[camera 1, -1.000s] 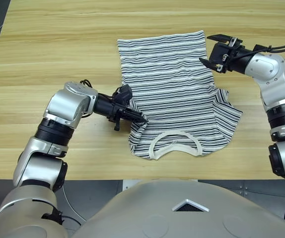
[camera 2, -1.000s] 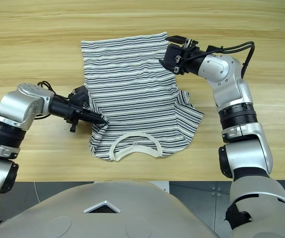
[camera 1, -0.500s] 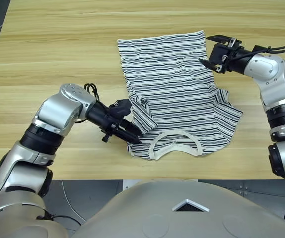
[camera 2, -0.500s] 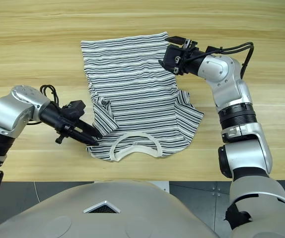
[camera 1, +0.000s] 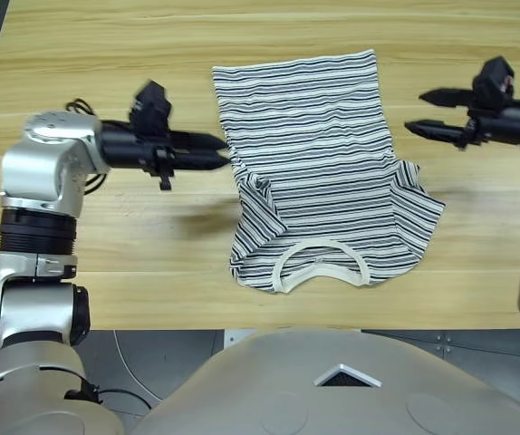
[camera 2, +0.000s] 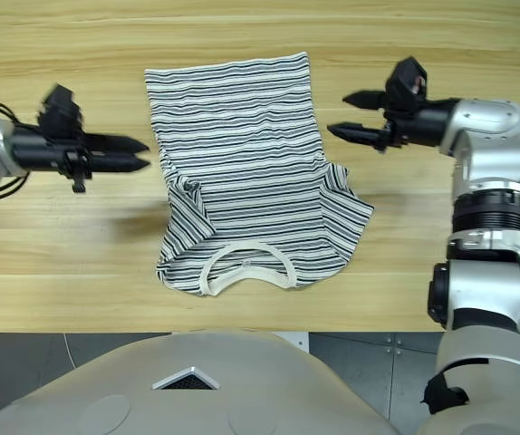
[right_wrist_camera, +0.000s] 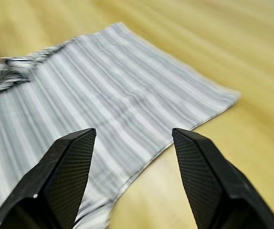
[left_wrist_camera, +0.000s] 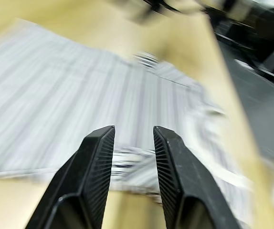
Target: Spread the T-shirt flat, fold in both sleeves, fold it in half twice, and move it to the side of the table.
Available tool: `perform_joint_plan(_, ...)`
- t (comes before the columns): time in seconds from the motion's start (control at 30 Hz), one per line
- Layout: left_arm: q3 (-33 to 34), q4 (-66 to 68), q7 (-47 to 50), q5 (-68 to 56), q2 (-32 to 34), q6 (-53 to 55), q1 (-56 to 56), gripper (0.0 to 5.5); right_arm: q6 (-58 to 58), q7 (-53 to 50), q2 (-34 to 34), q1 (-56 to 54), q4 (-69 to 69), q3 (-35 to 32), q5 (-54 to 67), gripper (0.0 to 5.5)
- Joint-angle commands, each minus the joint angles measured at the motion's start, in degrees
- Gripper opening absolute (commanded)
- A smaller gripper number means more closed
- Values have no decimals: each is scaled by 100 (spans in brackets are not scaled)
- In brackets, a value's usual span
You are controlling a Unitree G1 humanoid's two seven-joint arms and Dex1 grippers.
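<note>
The striped T-shirt point(camera 1: 319, 154) lies in the middle of the picture on the wooden table point(camera 1: 106, 54), with its neck hole toward the bottom. Its left sleeve is folded in and its right sleeve sticks out. The left gripper point(camera 1: 224, 152) is by the shirt's left edge, a little open and holding nothing. The right gripper point(camera 1: 414, 111) is at the right, about half open and holding nothing.

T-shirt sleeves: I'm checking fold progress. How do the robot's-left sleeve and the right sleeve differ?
The left sleeve is folded in over the T-shirt body; the right sleeve juts out past its side edge. The left sleeve is bunched into a ridge; the right sleeve lies mostly spread. Both share the same stripes.
</note>
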Motion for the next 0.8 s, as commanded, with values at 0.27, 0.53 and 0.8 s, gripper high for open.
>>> perform_joint_plan(0.27, 1743, -441, 1590, -182, -302, -438, 408, 151, 748, 833, -1103, -564, 1792, 2427, 262, 297)
perform_joint_plan(0.53, 1921, -608, 1724, -198, -396, -298, 470, 151, 629, 833, -419, -528, 2154, 2480, -15, 297)
perform_joint_plan(0.8, 1961, -636, 1735, -177, -457, -293, 435, 151, 530, 833, -356, -394, 2089, 2618, -98, 297)
